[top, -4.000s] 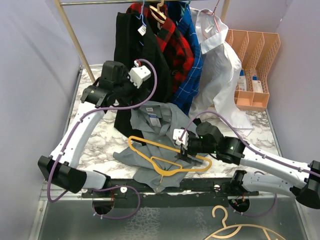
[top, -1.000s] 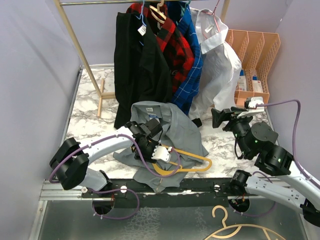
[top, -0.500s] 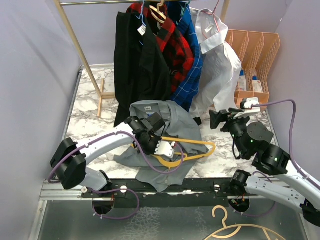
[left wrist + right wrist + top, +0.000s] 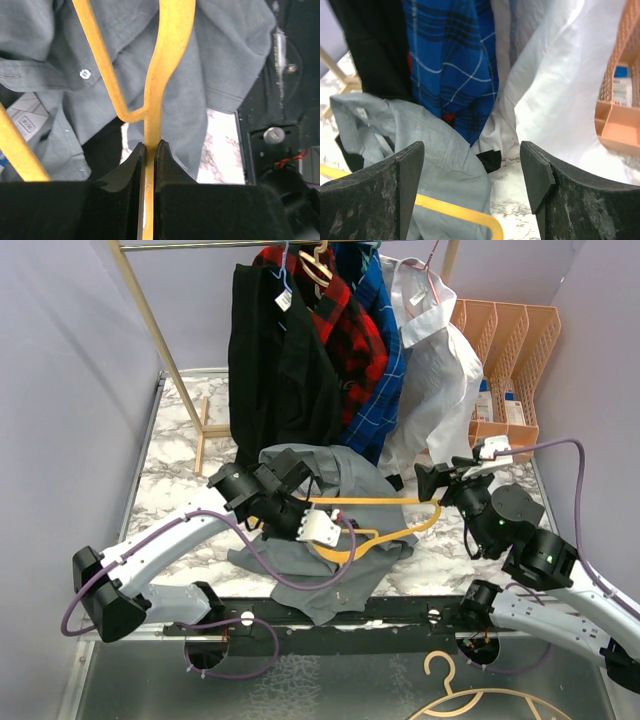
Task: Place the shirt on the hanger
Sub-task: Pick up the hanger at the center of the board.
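Note:
The light-grey shirt (image 4: pixel 350 485) lies crumpled on the marble table, its collar toward the rack. My left gripper (image 4: pixel 335 540) is shut on the left shoulder of the yellow hanger (image 4: pixel 400 503), holding it raised and tilted over the shirt. In the left wrist view the hanger (image 4: pixel 162 70) runs straight out from between the closed jaws of the left gripper (image 4: pixel 149 150), with the shirt (image 4: pixel 225 55) beneath it. My right gripper (image 4: pixel 440 472) hovers open by the hanger's right end. Its view shows the right gripper (image 4: pixel 472 170), the shirt (image 4: pixel 420 130) and the hanger's rounded end (image 4: pixel 460 214) low between its fingers (image 4: pixel 410 175).
A clothes rack (image 4: pixel 150 310) at the back carries a black garment (image 4: pixel 275 360), a red plaid shirt (image 4: pixel 345 315), a blue plaid shirt (image 4: pixel 450 55) and a white shirt (image 4: pixel 440 380). An orange organizer (image 4: pixel 510 370) stands back right. A tan hanger (image 4: pixel 480 700) lies below the table's front edge.
My left gripper came down, closed on the hanger and lifted it off the shirt. The right gripper stayed open and moved up and to the right.

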`<state>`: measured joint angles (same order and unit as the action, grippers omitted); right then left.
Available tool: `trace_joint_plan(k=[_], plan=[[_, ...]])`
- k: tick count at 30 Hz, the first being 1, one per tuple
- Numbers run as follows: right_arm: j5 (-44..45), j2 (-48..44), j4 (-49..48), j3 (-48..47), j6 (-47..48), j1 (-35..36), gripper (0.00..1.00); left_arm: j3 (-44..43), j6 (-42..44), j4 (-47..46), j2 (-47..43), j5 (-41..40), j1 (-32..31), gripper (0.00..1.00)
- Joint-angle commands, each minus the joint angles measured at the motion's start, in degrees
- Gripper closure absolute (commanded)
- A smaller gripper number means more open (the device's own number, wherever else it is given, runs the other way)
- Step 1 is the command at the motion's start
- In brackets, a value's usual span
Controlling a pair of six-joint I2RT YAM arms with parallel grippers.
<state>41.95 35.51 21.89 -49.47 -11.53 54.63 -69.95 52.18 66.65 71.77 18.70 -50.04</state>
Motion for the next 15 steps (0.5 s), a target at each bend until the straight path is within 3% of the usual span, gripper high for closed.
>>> trace_joint_plan(k=[1, 3, 6, 10, 15], plan=[[-19.78, -3.91, -1.13, -1.56, 12.1, -0.14, 0.25, -1.02, 2.41, 7.88, -3.13, 10.7, 5.57, 1.0], [-29.44, -4.97, 2.64, -1.59, 17.81, -0.16, 0.27, -2.78, 8.53, 14.0, -1.1, 19.04, 12.29, 1.0], [-38.8, -1.19, 11.34, -4.16, 23.68, -0.22, 0.3, -3.12, 8.46, 15.06, 0.51, 24.62, 16.97, 1.0], [-37.36, 4.06, 13.33, -5.76, 34.24, -0.14, 0.32, -3.58, 5.99, 15.24, -0.14, 28.88, 16.95, 1.0], [-39.76, 8.16, 13.54, -7.63, 52.39, -0.14, 0.29, -4.1, 2.35, 15.26, -1.85, 29.83, 15.78, 1.0]])
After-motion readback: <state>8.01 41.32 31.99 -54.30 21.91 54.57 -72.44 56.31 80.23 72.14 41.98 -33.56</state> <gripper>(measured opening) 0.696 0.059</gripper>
